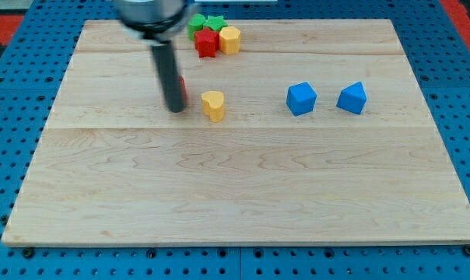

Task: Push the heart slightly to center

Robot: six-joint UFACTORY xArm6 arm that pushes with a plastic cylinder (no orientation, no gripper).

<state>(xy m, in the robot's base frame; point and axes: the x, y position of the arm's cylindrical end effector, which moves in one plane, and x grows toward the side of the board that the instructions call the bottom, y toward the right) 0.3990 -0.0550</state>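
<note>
I have one camera only, so no second view shares anything; it looks down at a slant from beyond the 6 o'clock edge of the wooden board (243,194), facing toward 12 o'clock; the board narrows toward 12 o'clock, which shows the tilt; it sits far enough back to hold nearly the whole board, with blue pegboard (9,70) showing around it; the arm enters from 12 o'clock, its upper part blurred and cut off by the frame edge.
</note>
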